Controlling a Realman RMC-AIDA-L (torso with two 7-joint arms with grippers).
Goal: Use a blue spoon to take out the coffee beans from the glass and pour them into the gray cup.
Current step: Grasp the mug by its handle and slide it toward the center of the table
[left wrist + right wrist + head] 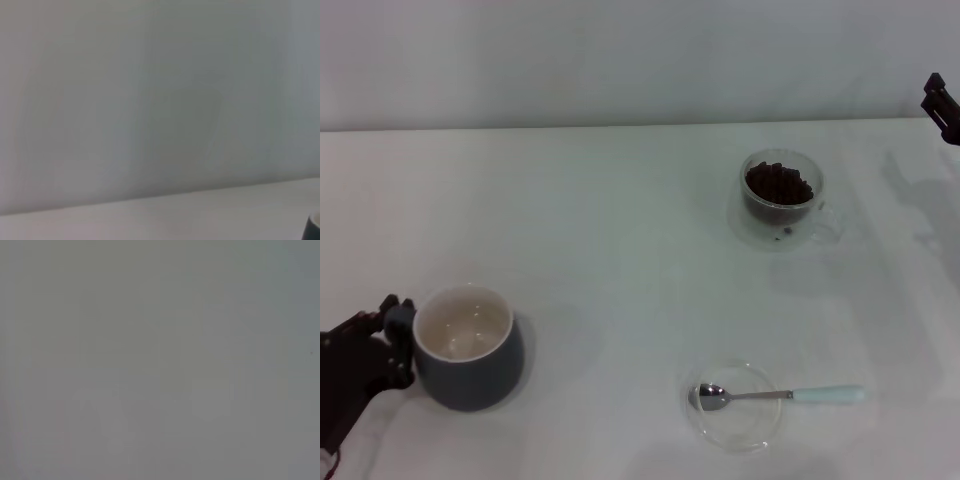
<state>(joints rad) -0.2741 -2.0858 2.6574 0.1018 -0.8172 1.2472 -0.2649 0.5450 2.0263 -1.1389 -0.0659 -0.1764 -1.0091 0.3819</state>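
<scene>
The gray cup (470, 350) stands at the front left of the table, cream-white inside; its handle is hidden. My left gripper (388, 342) sits right against the cup's left side. A sliver of the cup (314, 227) shows in the left wrist view. The glass (782, 200) stands at the back right, holding the dark coffee beans (779, 185). The blue spoon (780, 395) lies at the front right, its metal bowl resting in a flat clear dish (738, 428) and its pale blue handle pointing right. My right gripper (942, 105) hangs at the far right edge, well away from the glass.
A white table (620, 260) carries everything and meets a pale wall (620, 60) at the back. The right wrist view holds only a plain grey surface.
</scene>
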